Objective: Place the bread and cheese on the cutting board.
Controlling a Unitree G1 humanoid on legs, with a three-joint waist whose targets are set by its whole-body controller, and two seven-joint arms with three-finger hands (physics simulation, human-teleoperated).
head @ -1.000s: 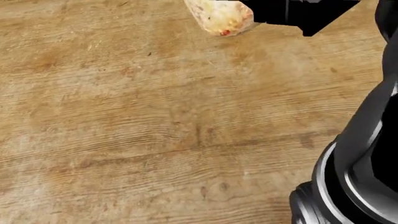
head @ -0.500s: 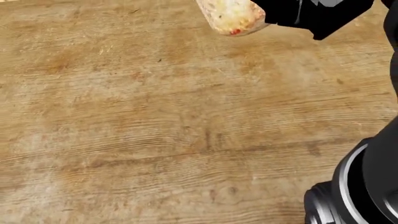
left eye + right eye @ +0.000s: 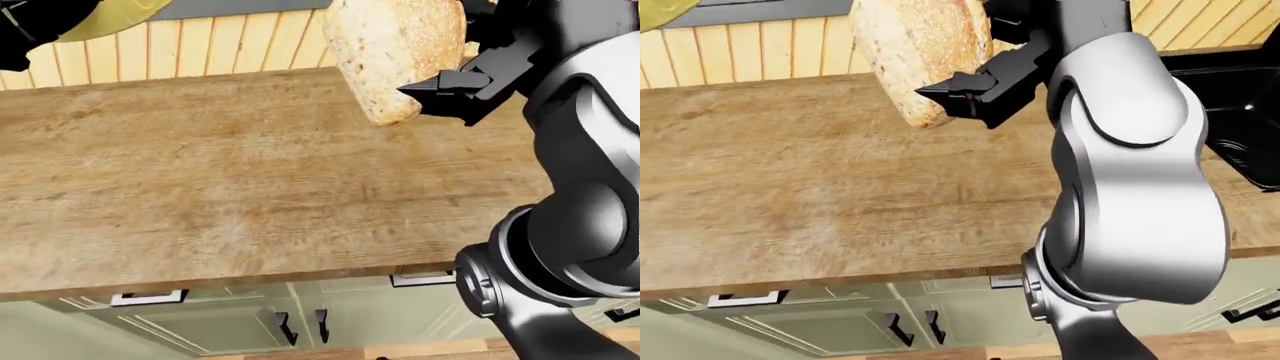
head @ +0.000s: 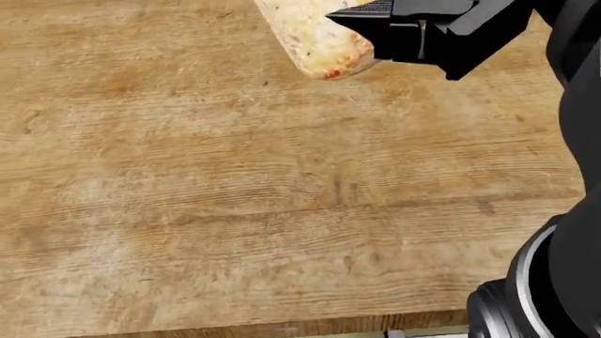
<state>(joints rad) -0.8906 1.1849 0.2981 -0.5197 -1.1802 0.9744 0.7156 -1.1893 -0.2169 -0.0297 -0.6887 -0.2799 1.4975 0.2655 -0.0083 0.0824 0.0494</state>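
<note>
Right hand (image 3: 470, 86), fingers (image 3: 435, 88) pinching the bread loaf (image 3: 395, 52), carries it above the table (image 3: 200, 187); cutting board unseen, placement pending.

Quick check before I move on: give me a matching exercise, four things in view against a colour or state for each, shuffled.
Things:
1. bread
2. wooden counter
3. cabinet doors
4. sink

States:
A. black, at the right edge of the right-eye view
B. pale green with dark handles
C. held above the counter in the right hand
D. brown, grained surface under the arm

Pairs: 1-C, 2-D, 3-B, 4-A
</note>
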